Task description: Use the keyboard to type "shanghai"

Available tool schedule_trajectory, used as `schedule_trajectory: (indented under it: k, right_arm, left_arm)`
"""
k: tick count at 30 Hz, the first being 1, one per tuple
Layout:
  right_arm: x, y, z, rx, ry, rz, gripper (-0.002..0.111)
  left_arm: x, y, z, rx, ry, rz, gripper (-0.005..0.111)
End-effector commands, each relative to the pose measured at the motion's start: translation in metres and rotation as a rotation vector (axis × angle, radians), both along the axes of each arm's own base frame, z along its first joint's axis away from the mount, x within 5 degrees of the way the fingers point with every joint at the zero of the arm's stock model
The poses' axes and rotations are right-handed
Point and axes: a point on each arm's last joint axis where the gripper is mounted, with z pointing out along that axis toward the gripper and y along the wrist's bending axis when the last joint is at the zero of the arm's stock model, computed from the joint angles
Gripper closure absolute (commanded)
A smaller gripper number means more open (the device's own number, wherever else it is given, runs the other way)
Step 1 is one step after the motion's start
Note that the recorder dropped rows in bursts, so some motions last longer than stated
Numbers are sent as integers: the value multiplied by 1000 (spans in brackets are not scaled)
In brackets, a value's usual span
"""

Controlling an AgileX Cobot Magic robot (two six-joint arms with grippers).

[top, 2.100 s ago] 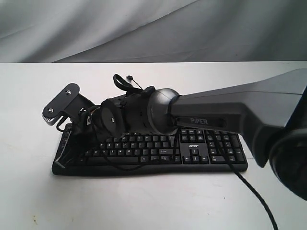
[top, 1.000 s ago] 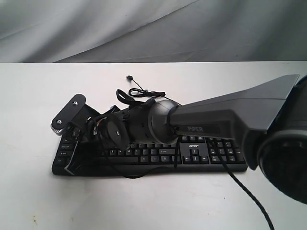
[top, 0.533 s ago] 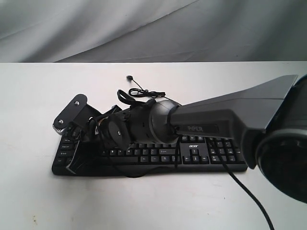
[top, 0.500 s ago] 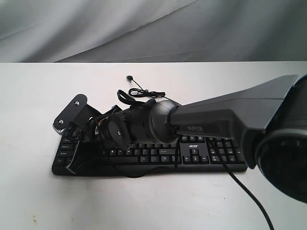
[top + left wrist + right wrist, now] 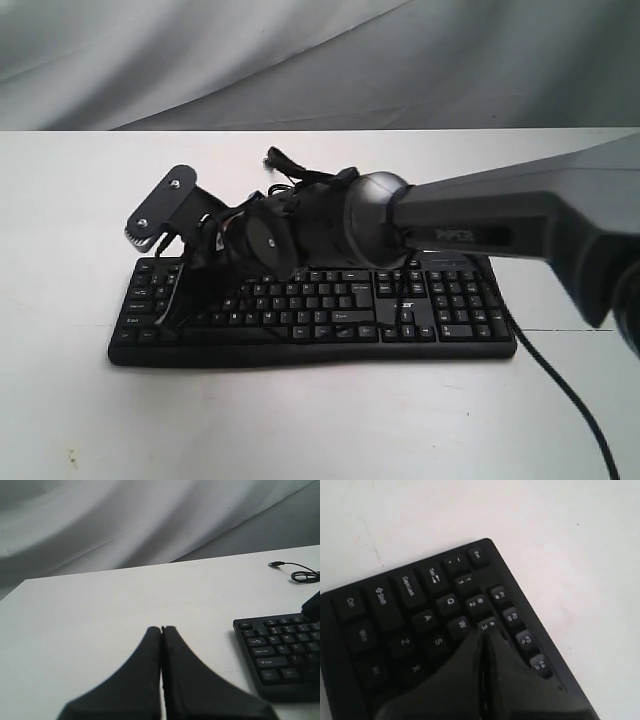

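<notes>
So the black keyboard [image 5: 310, 320] sits flat on the white table [image 5: 80, 200], long side running across the exterior view and number pad at the right end. Its thin cable [image 5: 305, 575] lies loosely coiled on the table behind it, ending in a small plug [image 5: 276, 564]. The right arm [image 5: 480, 215] comes in from the right and stretches over most of the keyboard to its left half, so a good chunk of the top rows is hidden behind the wrist. In the right wrist view the right gripper [image 5: 483, 631] has both fingers pressed together into a single point with no gap between them. That point sits over the corner with Esc, Tab and Caps Lock, right around the 3 and W keys. Can't really tell whether it's actually touching a key or just above one, since the fingers cover that spot. The left gripper [image 5: 161, 629] is closed up the same way, fingers flush against each other with nothing in them. It's over bare table, off the keyboard's left end and well apart from it. Behind the table there's a wrinkly grey cloth backdrop [image 5: 300, 60].
</notes>
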Motion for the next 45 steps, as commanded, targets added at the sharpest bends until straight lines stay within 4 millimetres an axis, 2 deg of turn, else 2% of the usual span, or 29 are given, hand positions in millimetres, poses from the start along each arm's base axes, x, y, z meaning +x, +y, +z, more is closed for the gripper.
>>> schedule_trajectory:
  k: [1,6,10,41,45]
  right_arm:
    - [-7,-26,3,-14,-3,-28,108]
    - [-17,-47,-11,-17,7,-69,108]
    - [-16,-53,-16,-16,9,-87,108]
    - [-17,-47,-24,-7,-21,-74,108]
    - [-18,-47,-34,-24,-6,-73,108]
  left_arm:
    - [0,-1,0,-5,-10,-8,107]
    - [0,-1,0,-5,-10,-8,107]
    - [0,-1,0,-5,-10,-8,107]
    - [0,-1,0,-5,-10,-8,107]
    - [0,-1,0,-5,-10,-8,107]
